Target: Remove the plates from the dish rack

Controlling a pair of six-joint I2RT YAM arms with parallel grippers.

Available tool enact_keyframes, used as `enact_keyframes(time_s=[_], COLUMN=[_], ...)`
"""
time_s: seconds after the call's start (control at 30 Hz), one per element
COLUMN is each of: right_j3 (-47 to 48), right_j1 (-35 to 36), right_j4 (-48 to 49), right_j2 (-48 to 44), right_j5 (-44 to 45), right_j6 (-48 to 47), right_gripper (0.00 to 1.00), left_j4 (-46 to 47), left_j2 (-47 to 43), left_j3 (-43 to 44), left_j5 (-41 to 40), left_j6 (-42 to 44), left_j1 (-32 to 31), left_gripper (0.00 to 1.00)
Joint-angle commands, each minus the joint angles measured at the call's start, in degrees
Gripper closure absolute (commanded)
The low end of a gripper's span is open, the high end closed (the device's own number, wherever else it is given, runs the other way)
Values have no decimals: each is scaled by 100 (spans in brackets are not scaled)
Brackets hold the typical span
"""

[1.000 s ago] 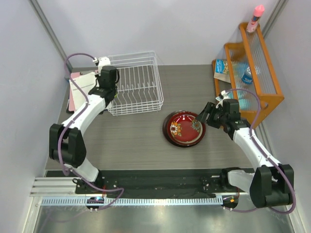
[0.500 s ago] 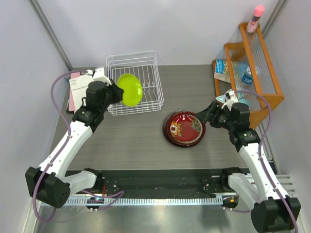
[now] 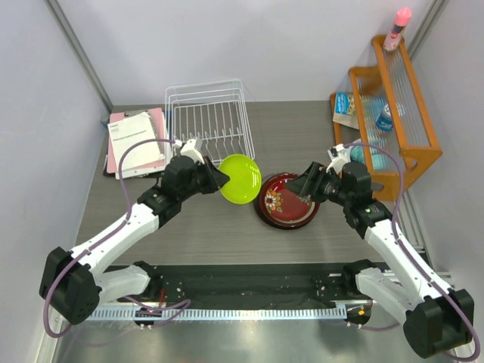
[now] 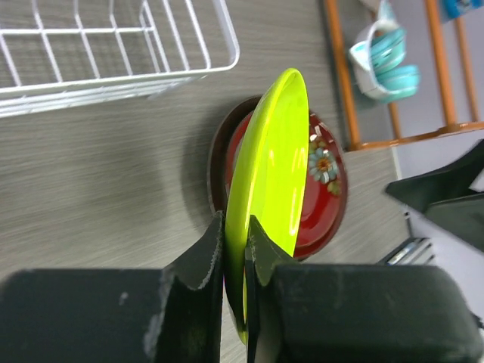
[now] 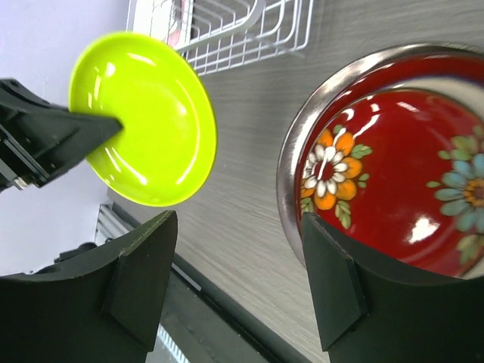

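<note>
My left gripper (image 3: 218, 179) is shut on the rim of the small lime green plate (image 3: 240, 178), holding it on edge above the table between the dish rack (image 3: 206, 121) and a stack of plates. In the left wrist view both pads pinch the green plate (image 4: 272, 159). The glossy red floral plate (image 3: 287, 200) lies on top of that stack, with a grey rim (image 5: 291, 170) showing under it. My right gripper (image 3: 308, 184) hangs open over the stack's right side, nothing between its fingers (image 5: 144, 283). The white wire rack holds no plates.
An orange wooden shelf (image 3: 412, 144) with cups and a pink bottle stands at the right. Papers (image 3: 136, 140) lie left of the rack. A black rail (image 3: 242, 283) runs along the near table edge.
The left arm has lifted the green plate out of the rack and carried it right, close to the red stack. The right gripper has shifted left over the stack and opened a little wider.
</note>
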Motion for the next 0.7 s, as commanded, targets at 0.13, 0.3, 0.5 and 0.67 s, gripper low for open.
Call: enact_keyframes(time_s=[0.13,0.3,0.5,0.67], right_j3=[-180,-57,-5,-39], right_j1=[470,619,690,742], right_j4=[1401,1586,2070,2333], right_j2=[539,917,1330,1699], right_j5=[-203,-353,-599,-652], right_j6=[414,335,362,432], right_gripper=[27,27,27,33], left_j4=[1133,1220,1519,1712], left_j2=[-81,-11,94,314], left_j3=[-21,-170,-329,-311], left_j5=[357,348,313,304], left_j6=[-441,-511,-634,-678], left_j1=[-172,-365,-682,-911], left_gripper=[100,100,100,100])
